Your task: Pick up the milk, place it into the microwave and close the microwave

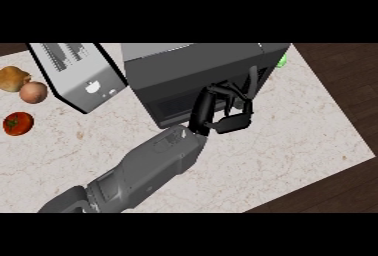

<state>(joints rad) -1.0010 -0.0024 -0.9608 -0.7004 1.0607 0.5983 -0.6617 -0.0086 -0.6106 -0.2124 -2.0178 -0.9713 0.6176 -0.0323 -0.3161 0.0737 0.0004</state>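
1 hand (225,107) at microwave (193,75) mouth

Left hand (225,107) extended, fingers curled.

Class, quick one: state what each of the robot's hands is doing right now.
Left hand: at the front of the microwave; whether it is open or holding anything cannot be told.
Right hand: not in view.
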